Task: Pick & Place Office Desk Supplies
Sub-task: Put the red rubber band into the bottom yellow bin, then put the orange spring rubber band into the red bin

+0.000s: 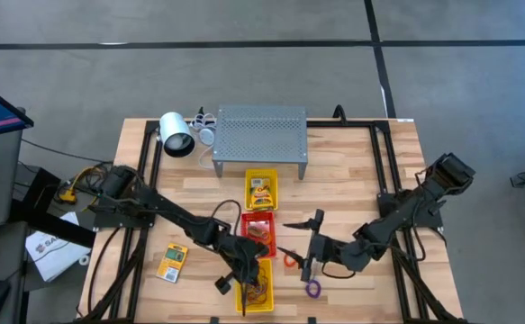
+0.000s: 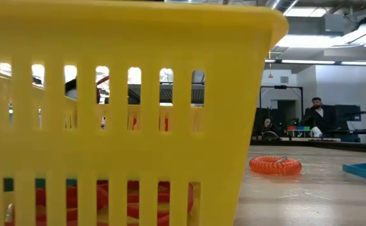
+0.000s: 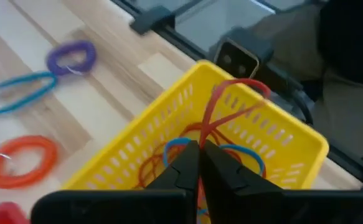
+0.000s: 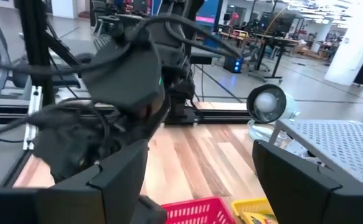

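My left gripper point(image 1: 244, 268) point(image 3: 200, 149) is shut on a thin red rubber band point(image 3: 231, 102) over the near yellow tray point(image 1: 256, 288) point(image 3: 187, 93), which holds several red, orange and blue bands. My right gripper point(image 1: 311, 250) point(image 4: 200, 180) is wide open and empty above the table, to the right of the red tray point(image 1: 257, 229). An orange ring point(image 1: 291, 261) point(image 3: 19, 162) point(image 2: 275, 165), a purple ring point(image 1: 312, 288) point(image 3: 72, 56) and a blue band point(image 3: 16, 93) lie flat on the wood near it. A yellow card packet point(image 1: 172, 261) lies on the table at the left. My left gripper pinches the red rubber band between its two fingertips, at one end of the loop point(image 3: 201, 138). The fingers slant down from above toward the yellow tray. The rest of the loop point(image 3: 246, 84) stands out past the fingertips over the tray's inside, slack and curved.
A second yellow tray point(image 1: 262, 191) with a card packet stands beyond the red tray. A grey perforated metal stand point(image 1: 262, 135) and a white cylindrical lamp point(image 1: 176, 135) are at the table's far edge. People sit in the room behind point(image 2: 314, 116).
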`<state>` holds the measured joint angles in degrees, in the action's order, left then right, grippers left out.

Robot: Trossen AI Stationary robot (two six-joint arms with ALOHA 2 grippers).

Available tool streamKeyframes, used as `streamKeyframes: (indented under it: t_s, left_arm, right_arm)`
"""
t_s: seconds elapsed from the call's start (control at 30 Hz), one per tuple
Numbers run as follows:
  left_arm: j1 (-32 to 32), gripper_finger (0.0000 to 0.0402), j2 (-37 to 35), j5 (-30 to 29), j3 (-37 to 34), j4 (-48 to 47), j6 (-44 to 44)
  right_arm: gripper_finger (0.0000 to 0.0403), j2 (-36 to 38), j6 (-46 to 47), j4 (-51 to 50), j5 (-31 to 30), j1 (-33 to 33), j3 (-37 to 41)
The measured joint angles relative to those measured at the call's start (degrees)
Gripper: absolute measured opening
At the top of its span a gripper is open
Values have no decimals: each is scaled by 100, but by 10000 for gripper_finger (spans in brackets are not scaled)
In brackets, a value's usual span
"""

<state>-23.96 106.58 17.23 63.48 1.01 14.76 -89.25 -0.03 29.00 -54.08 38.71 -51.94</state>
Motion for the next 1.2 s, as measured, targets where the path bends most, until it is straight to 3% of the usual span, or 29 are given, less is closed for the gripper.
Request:
streamKeyframes:
  t_s: [0.33,0.67,1.0,1.2]
  left_arm:
    - [-125,5,546,-89,456,-215,-2]
    - [-112,20,593,-122,510,-404,-62]
    - [8,119,547,-118,510,-707,-343]
    - [175,175,-28,-103,512,-828,-454]
  right_arm:
    - [286,-2,674,-110,-1,348,0]
    - [286,-4,927,-44,0,395,0]
    - [286,-4,932,-43,6,372,0]
    - [286,-9,922,-153,13,267,0]
